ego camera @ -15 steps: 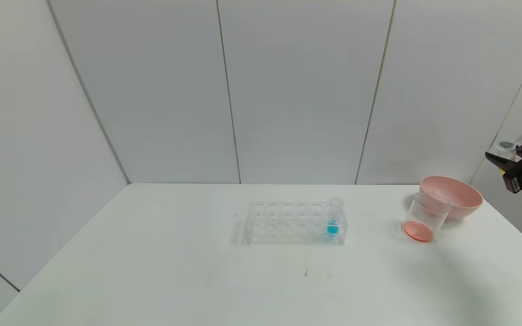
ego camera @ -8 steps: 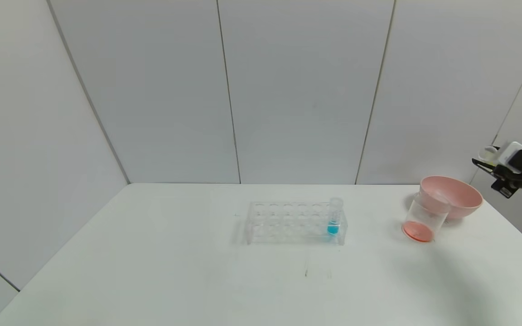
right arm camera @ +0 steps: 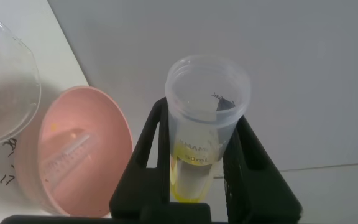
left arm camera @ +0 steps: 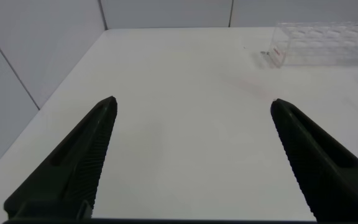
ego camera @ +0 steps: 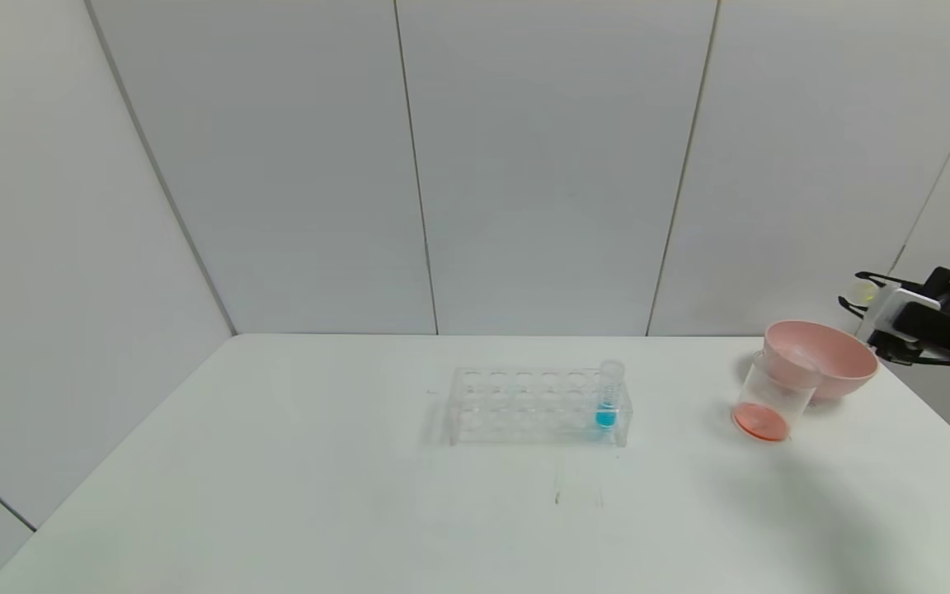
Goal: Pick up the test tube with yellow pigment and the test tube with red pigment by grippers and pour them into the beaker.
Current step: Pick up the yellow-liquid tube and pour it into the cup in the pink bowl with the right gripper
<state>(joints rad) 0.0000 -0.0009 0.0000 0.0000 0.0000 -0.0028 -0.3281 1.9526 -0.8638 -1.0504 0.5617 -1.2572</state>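
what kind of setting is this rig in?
Likely a mock chemistry-lab bench. A clear tube rack on a white table holds a blue-liquid tube; a beaker has orange-red liquid; the right gripper holds the test tube with yellow pigment.

i saw the yellow tube (right arm camera: 201, 146) clamped in my right gripper (ego camera: 871, 299) above the bowl; the beaker (ego camera: 772, 396) stood upright, holding orange-red liquid.
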